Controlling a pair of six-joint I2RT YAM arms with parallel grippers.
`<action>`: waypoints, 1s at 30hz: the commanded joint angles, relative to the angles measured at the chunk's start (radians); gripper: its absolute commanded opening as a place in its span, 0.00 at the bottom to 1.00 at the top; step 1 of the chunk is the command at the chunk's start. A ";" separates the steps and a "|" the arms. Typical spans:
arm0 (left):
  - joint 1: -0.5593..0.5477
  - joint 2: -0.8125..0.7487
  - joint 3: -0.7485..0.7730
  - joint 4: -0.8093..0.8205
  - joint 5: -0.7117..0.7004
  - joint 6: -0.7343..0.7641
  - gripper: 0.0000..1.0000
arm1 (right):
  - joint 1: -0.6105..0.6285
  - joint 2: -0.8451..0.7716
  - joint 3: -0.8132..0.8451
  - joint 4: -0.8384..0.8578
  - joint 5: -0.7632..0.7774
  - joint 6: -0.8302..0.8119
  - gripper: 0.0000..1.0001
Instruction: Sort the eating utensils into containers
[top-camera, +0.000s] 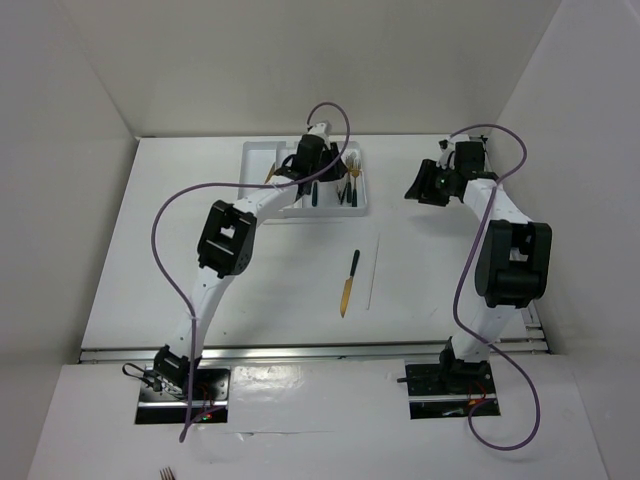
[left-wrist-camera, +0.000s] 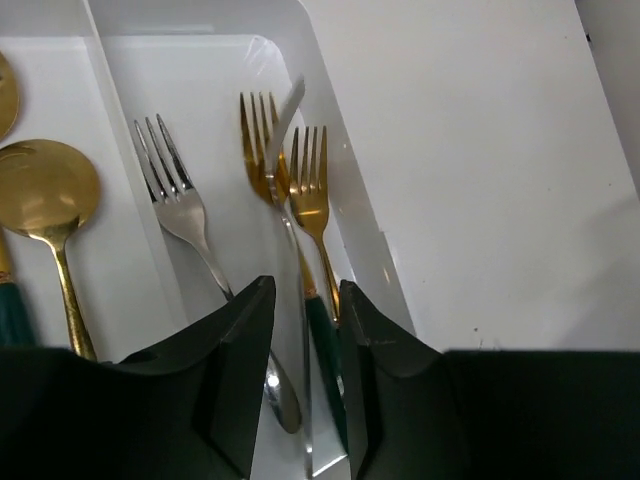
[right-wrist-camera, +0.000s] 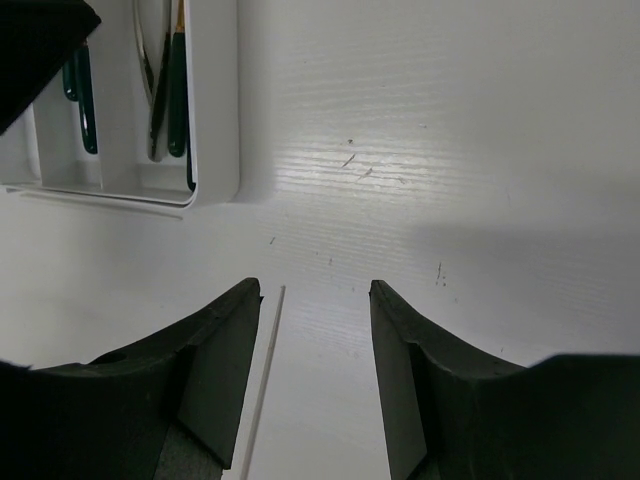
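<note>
**While the Left Arm Is Over the Tray**

While the left arm reaches across the table, its left gripper (left-wrist-camera: 305, 290) hangs over the end compartment of the white tray (top-camera: 256, 150), at the far middle of the table.

1. Check the left wrist view. The jaws stand partly apart. A slim silver utensil (left-wrist-camera: 292, 215) runs lengthwise through the gap, lying across 2 gold forks (left-wrist-camera: 312, 190). You cannot tell whether either pad touches it.
2. Note the silver fork (left-wrist-camera: 172, 195) in the same compartment, just beside the divider. A gold spoon (left-wrist-camera: 45, 190) lies in the neighbouring compartment.
3. Check the right gripper (right-wrist-camera: 315, 290). It hangs above bare table to the right of the tray, jaws half open, with nothing between them.
4. Locate the utensils outside the tray. A knife (top-camera: 348, 283) with a gold blade and a dark handle lies on the table in front of the tray. A thin pale stick (top-camera: 373, 270) lies just beside it, on its right, apart from it.
5. In the right wrist view, the stick ends near the left finger (right-wrist-camera: 215, 370).
</note>
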 joint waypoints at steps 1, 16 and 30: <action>-0.011 -0.094 -0.099 0.096 0.024 0.091 0.45 | -0.008 0.010 0.046 0.004 -0.019 0.001 0.55; -0.231 -0.961 -0.943 -0.148 0.039 0.381 0.41 | -0.008 -0.070 -0.028 0.025 -0.044 -0.085 0.55; -0.055 -1.063 -1.007 -0.280 0.042 0.316 0.36 | 0.144 -0.185 -0.069 -0.439 -0.545 -1.337 0.54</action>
